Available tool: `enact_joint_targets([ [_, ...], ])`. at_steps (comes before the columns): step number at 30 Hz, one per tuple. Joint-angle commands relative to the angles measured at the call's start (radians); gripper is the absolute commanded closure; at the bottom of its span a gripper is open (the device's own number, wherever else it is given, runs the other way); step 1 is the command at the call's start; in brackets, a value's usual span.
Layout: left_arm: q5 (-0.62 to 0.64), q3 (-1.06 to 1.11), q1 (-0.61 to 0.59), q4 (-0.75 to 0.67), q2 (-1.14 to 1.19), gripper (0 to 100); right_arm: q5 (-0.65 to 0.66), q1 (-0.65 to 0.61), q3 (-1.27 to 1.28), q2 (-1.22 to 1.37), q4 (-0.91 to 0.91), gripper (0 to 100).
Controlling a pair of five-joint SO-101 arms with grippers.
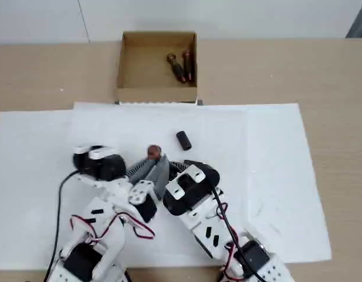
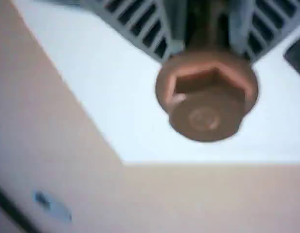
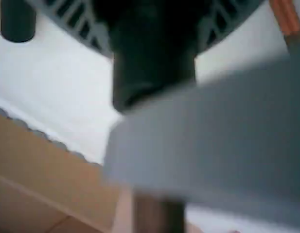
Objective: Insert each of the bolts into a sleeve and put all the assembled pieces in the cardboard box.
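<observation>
My left gripper is shut on a copper bolt, whose hex head faces the left wrist camera. From above, that bolt head pokes out over the grey fingers at mid table. My right gripper is shut on a black sleeve and meets the left gripper tip to tip. A grey finger of the left gripper crosses the right wrist view. A loose black sleeve lies on the white paper. The cardboard box holds two assembled pieces.
Both arms stand close together at the near edge, with cables trailing between them. White paper covers the table from the box's front wall to the near edge. Bare wooden table lies around the box.
</observation>
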Motion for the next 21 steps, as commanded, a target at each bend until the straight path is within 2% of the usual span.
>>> enact_joint_targets([
  [1,0.0,-0.005,0.048,0.04,-0.009,100,0.008,0.005,0.015,-0.01,-0.031,99.6],
  [6,-0.009,-0.005,0.043,0.068,-0.009,100,0.008,0.005,0.015,-0.01,-0.031,99.6],
  [10,-0.071,-0.005,0.041,0.068,-0.009,98,0.008,0.005,0.015,-0.01,-0.031,99.6],
  [16,-0.086,-0.005,-0.012,0.114,-0.008,81,0.008,0.005,0.015,-0.01,-0.031,99.6],
  [21,-0.132,-0.013,-0.103,0.176,-0.008,79,0.008,0.005,0.015,-0.01,-0.027,99.6],
])
